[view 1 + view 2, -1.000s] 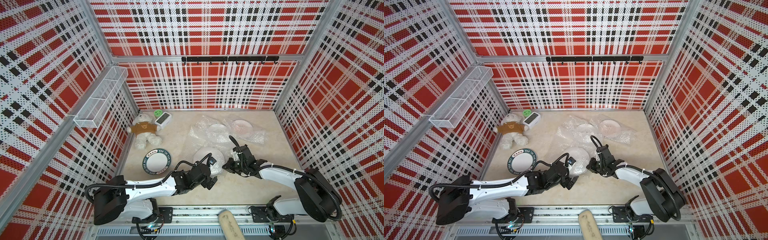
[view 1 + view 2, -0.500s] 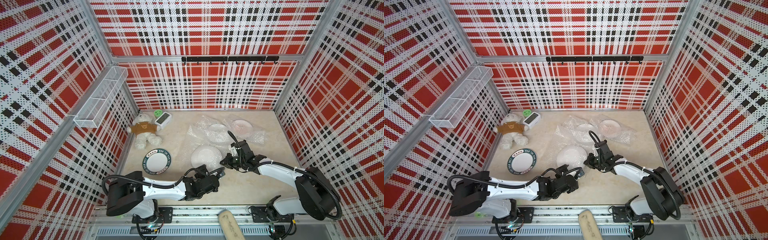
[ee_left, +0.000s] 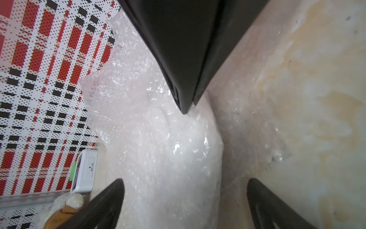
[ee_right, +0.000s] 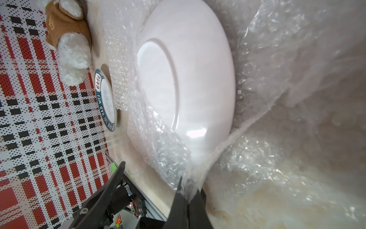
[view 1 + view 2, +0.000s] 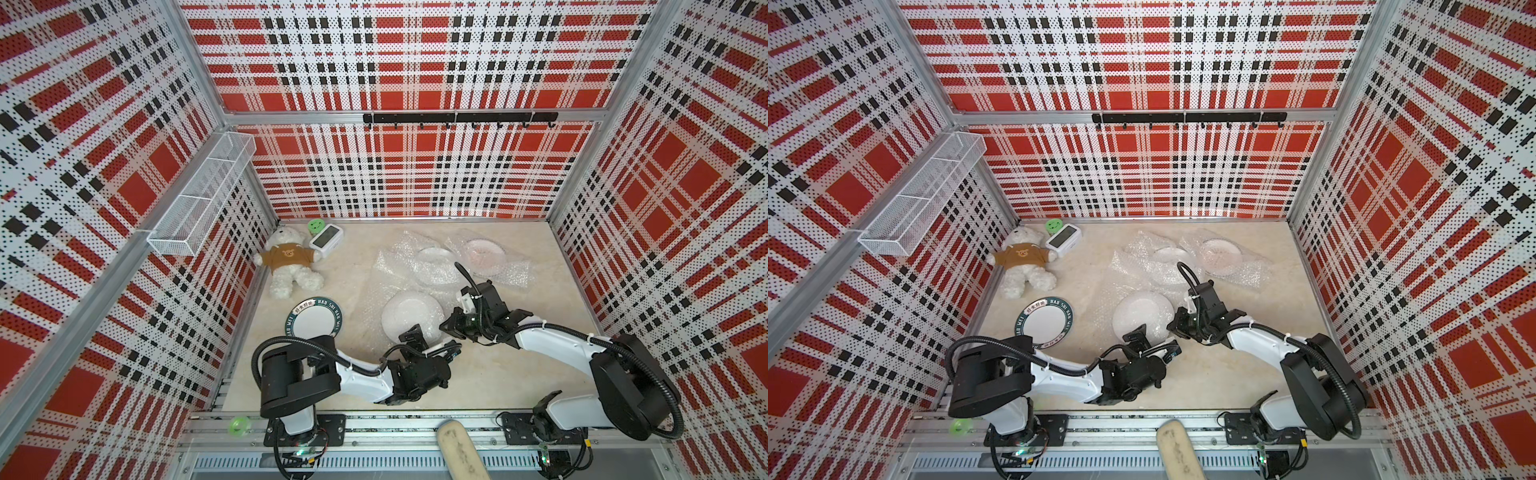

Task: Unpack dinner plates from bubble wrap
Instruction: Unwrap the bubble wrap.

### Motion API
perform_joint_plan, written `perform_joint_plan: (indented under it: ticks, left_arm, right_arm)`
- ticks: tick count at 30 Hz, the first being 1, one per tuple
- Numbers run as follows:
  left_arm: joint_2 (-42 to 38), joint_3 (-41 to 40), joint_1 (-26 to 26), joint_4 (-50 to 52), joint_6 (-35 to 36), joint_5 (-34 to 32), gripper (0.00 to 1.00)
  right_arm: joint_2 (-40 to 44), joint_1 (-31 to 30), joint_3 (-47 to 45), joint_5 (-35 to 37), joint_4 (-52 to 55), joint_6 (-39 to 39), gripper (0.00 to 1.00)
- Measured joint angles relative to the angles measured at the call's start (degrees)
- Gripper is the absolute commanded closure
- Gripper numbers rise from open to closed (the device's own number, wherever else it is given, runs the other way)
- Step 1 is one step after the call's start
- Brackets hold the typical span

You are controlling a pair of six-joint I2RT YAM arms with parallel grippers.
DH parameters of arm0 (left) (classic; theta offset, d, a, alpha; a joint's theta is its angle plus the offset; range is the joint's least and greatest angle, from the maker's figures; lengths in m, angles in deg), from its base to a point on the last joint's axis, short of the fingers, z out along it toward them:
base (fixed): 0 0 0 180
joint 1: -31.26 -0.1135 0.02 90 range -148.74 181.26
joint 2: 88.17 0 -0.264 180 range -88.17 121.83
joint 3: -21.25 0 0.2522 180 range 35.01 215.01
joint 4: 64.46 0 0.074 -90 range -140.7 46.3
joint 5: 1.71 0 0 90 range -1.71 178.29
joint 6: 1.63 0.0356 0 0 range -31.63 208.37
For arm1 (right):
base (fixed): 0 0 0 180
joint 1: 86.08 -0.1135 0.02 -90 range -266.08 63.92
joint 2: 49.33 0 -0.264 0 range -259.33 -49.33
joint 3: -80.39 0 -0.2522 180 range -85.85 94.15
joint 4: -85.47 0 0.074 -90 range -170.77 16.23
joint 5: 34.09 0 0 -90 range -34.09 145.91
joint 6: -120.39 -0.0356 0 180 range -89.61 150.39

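Bubble wrap (image 4: 170,158) edge is pinched in R claw (image 4: 188,188), clamped tight on it, right at rim of white plate (image 4: 188,79). Plate's round, so no long axis; lies face down, foot ring up, wrap draped over one side. L claw (image 5: 432,338) gapes wide, gripping nothing, low over surface (image 5: 498,374), just beside that plate's rim. Lettered plate (image 5: 314,322) sits near it, apart.

Both arms (image 5: 361,375) — white shells, black joints (image 5: 282,374), ribbed black cables (image 5: 291,340).
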Motion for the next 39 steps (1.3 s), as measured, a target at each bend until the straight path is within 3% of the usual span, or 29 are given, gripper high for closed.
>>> perform_joint_plan:
  ticks: [20,32,34,39]
  left_arm:
    - [11.41,-0.28,-2.12,-18.67,10.51,-11.98,0.18]
    - [15.96,-0.26,-1.38,-31.95,20.63,-18.25,0.57]
    - [16.04,-0.26,-1.31,-35.08,22.75,-19.56,0.63]
    - [18.38,-0.07,-1.29,-47.82,31.89,-23.10,0.81]
  right_arm:
    - [0.02,0.39,0.13,0.70,0.02,-0.09,1.00]
    - [0.02,0.33,1.29,0.92,0.28,0.98,1.00]
    - [0.02,0.33,2.25,1.03,0.61,1.77,0.94]
    - [0.04,0.28,5.14,1.03,1.90,3.96,0.69]
